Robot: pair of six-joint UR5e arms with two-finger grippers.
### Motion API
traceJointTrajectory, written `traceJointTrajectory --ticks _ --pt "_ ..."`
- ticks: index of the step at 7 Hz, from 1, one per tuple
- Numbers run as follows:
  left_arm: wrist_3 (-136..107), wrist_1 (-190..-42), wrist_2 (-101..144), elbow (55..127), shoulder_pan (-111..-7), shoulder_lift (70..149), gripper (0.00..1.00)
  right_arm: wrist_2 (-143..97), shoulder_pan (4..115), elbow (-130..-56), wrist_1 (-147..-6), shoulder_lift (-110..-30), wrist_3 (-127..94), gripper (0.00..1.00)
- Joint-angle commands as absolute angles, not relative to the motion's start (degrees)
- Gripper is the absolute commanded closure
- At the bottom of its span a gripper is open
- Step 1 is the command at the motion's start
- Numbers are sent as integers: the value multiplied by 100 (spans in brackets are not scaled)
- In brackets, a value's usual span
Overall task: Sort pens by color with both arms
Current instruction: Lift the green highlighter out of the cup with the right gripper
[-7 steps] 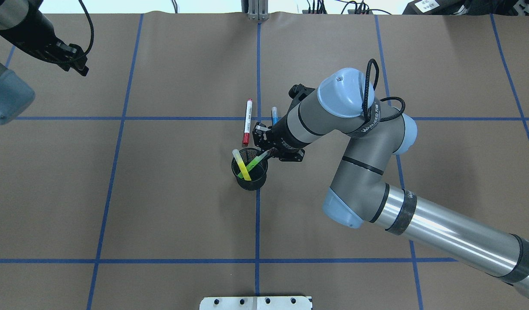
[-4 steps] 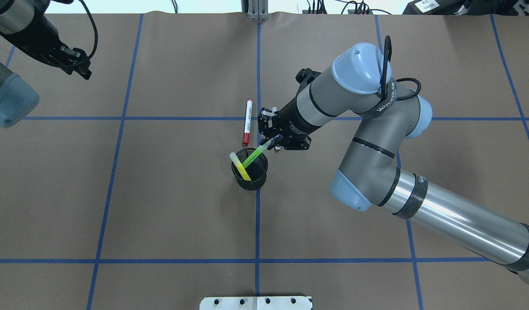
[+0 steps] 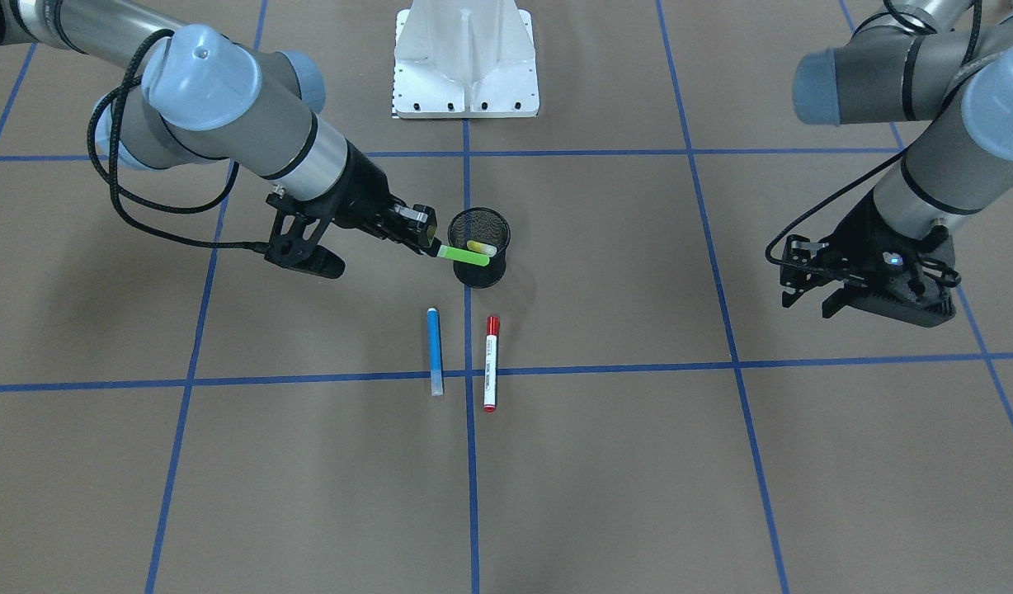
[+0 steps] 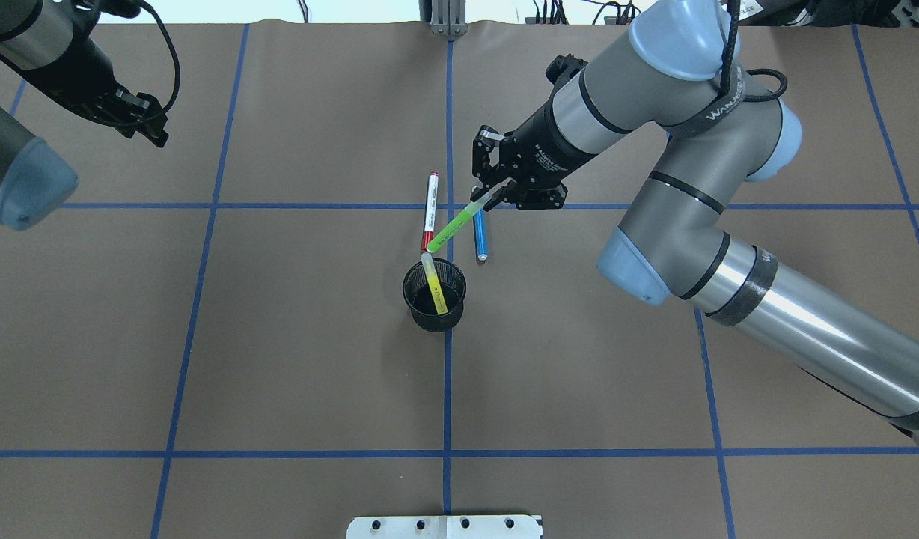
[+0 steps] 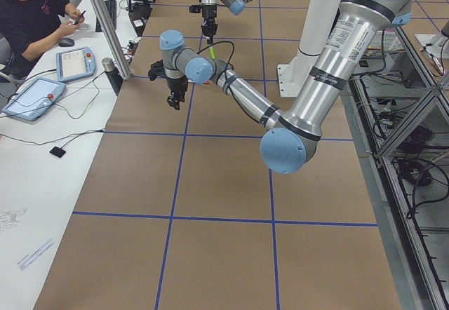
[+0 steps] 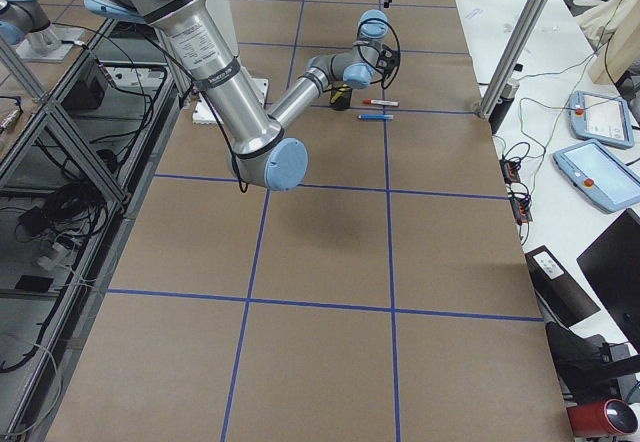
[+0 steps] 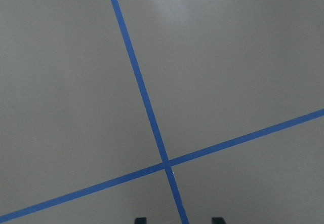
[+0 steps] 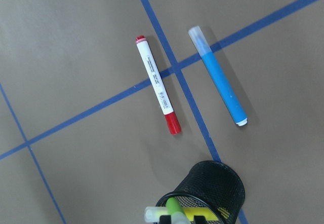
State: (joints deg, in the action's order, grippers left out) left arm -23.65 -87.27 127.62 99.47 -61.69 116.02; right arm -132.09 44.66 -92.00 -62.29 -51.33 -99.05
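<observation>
While my right pincer clamps the neon green pen over the black mesh cup, my left pincer gapes.
Neon yellow pen inside it; blue pen, red-ended white pen beside it.

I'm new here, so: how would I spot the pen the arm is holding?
Find the black mesh cup mid-table. Over its rim, the right arm's tool holds a slanting neon green pen. The blue pen and red-ended pen lie flat; the yellow pen stands in the cup.

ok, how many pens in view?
4. Green pen in the right gripper above the cup, yellow pen in the cup, red pen and blue pen flat on the table.
</observation>
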Motion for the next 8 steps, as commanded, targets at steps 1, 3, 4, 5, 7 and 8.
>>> traceJointTrajectory --ticks 1,3,4,5,7,8 --pt "-2373 -8736 12770 9897 -6126 11602 46 -13254 4579 -9045 -6710 -4766 -9173 95" --pt "-2373 -8754 12744 9791 -6074 11602 45 -13245 4579 -8844 -7171 -4388 -8729 95" --pt "-2373 -8771 12727 9756 -6056 11610 45 -13210 4579 -8442 -7172 -4081 -8728 95" --pt "-2382 -8771 12727 9756 -6030 11610 45 -13019 4579 -7942 -7172 -3704 -8736 95" --pt "-2382 -8771 12727 9747 -6021 11602 45 -12885 4570 -7411 -7172 -3376 -8701 95" --pt "-2382 -8780 12727 9712 -6021 11602 45 -12850 4570 -7235 -7181 -3288 -8423 95"
